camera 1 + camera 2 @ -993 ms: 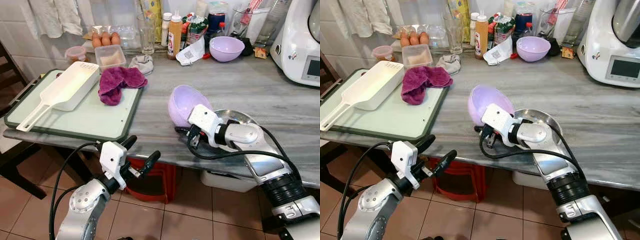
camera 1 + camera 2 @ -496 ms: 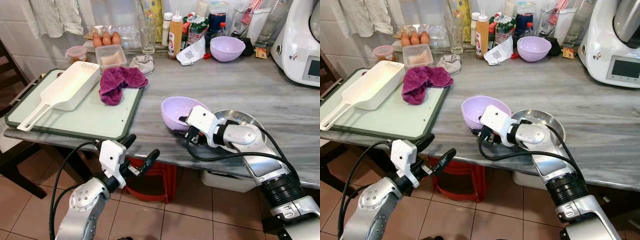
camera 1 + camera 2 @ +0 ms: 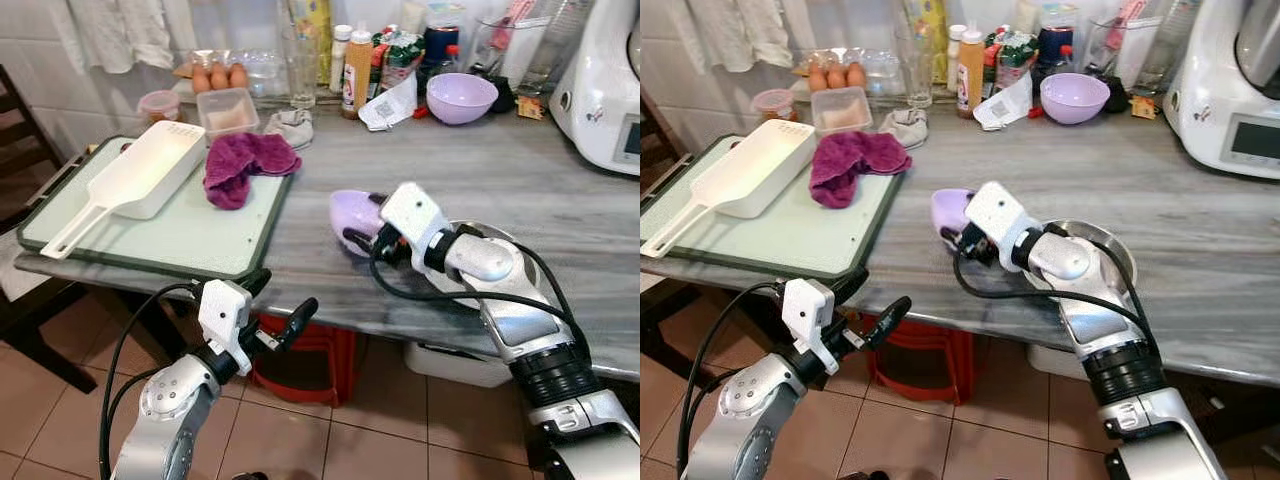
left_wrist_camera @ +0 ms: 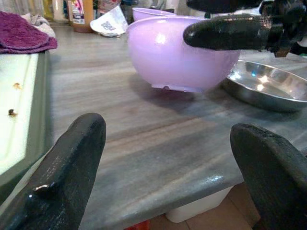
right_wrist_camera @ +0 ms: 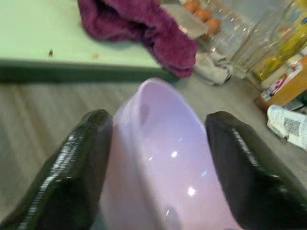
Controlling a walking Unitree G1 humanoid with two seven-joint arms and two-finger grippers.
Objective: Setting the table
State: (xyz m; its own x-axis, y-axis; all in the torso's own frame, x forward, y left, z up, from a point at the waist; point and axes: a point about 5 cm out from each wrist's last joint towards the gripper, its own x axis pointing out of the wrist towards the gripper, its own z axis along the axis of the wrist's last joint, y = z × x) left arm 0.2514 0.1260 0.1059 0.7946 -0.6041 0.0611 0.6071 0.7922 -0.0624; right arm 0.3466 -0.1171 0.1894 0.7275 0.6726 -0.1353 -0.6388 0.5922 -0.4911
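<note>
Left wrist view gives the clearest look at the pale lilac plastic bowl (image 4: pixel 182 57): it hangs upright a little above the grey marbled tabletop (image 4: pixel 144 139), just beside a shallow stainless steel dish (image 4: pixel 266 86), with one black finger of the right gripper lying across its rim. From the head camera, the right gripper (image 3: pixel 368 235) reaches toward the robot's left, and the bowl hangs between the dish and the green-rimmed cutting board (image 3: pixel 150 235). In the right wrist view the two fingers (image 5: pixel 72 167) straddle the bowl's wall, one outside and one inside, apparently pinching the rim.

By its thin wall and soft sheen, the bowl is probably light, stiff plastic, unlikely to break if bumped but smooth enough to slip or swing in a narrow two-finger pinch. The rim is the sensible place to hold it, one finger inside and one outside, well down over the lip, so the bowl cannot pivot. Being so light, it could skid on the polished stone when set down, or knock against the steel dish.

The left gripper (image 3: pixel 285 325) hangs just above the tabletop's front edge with its fingers spread, holding nothing.

On the cutting board lie a white plastic slotted scoop (image 3: pixel 135 180) and a crumpled magenta cloth (image 3: pixel 245 165); a second lilac bowl (image 3: pixel 460 97) stands among the bottles at the back.
</note>
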